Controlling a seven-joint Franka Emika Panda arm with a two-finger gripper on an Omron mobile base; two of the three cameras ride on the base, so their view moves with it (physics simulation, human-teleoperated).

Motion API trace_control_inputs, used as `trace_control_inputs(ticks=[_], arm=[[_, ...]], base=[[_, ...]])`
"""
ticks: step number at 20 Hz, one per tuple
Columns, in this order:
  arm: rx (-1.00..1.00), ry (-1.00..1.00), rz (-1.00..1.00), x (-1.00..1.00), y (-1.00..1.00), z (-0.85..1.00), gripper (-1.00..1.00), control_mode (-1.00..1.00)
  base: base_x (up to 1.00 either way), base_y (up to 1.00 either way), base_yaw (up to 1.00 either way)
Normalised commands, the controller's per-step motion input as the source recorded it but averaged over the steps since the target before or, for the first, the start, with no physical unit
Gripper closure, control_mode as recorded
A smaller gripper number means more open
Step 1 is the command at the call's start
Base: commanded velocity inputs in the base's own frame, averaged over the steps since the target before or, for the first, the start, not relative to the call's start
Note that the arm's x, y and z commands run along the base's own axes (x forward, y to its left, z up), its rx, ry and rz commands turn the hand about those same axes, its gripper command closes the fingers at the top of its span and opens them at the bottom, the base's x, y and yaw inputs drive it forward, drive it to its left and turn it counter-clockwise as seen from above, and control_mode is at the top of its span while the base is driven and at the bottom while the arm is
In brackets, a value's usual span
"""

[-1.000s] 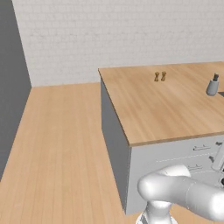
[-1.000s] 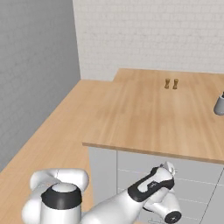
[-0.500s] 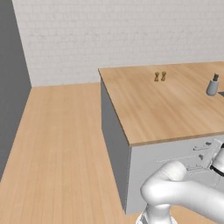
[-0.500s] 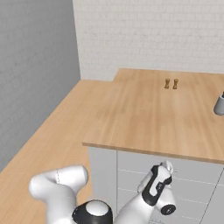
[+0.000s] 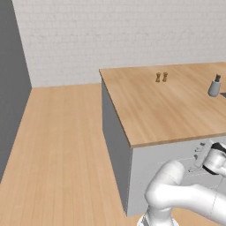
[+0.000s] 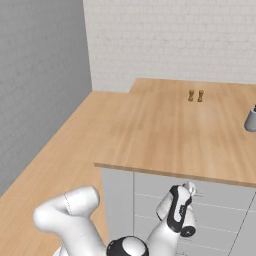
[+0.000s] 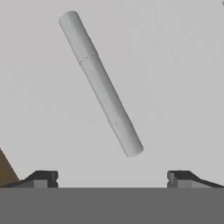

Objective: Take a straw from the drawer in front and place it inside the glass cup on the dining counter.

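The gripper (image 7: 112, 177) faces the light grey drawer (image 7: 175, 87) front at close range, its two dark fingertips (image 7: 43, 178) spread wide with nothing between them. In the hand view the drawer's slim metal bar handle (image 7: 100, 83) runs slantwise across the front, above the gap between the fingertips and not touching either. Both ends of the bar are visible, but its mounts are not.

In the right base view the gripper (image 6: 189, 189) sits at the handle just under the edge of the dining counter (image 6: 165, 135), and the hand covers most of the handle, so contact cannot be judged there. In the left base view the hand (image 5: 214, 160) is cut off by the right edge of the picture, and the drawer fronts (image 5: 194, 165) beside it are partly hidden behind the arm.

The drawer is shut, so its inside is hidden and the straw cannot be seen. On the counter's wooden top, far from the drawer, stand two small brown shakers (image 5: 161, 77) side by side. A grey soap bottle (image 5: 214, 86) stands nearer the right edge; in the right base view the bottle (image 6: 251, 119) is cut off by the frame. Beyond the counter lies a wooden floor (image 5: 62, 145) and a white brick wall (image 5: 114, 35).
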Motion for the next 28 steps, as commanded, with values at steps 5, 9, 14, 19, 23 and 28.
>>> trace_control_inputs(ticks=[5,9,14,19,23,28], arm=[[0.00,-0.01,0.00,0.21,-0.20,-0.29,-1.00,-1.00],[0.00,-0.01,0.00,0.13,-0.36,-0.21,-1.00,-1.00],[0.00,-0.01,0.00,0.29,-0.34,-0.30,-1.00,-1.00],[0.00,0.00,0.00,0.31,-0.09,-0.36,1.00,-1.00],[0.00,0.01,-0.05,-0.08,0.02,-0.12,1.00,-1.00],[-0.09,0.15,-0.01,-0.64,0.00,-0.01,1.00,-1.00]], base=[[0.00,0.00,0.00],[0.00,0.00,0.00],[0.00,0.00,0.00],[0.00,0.00,0.00],[0.00,0.00,0.00],[0.00,0.00,0.00]])
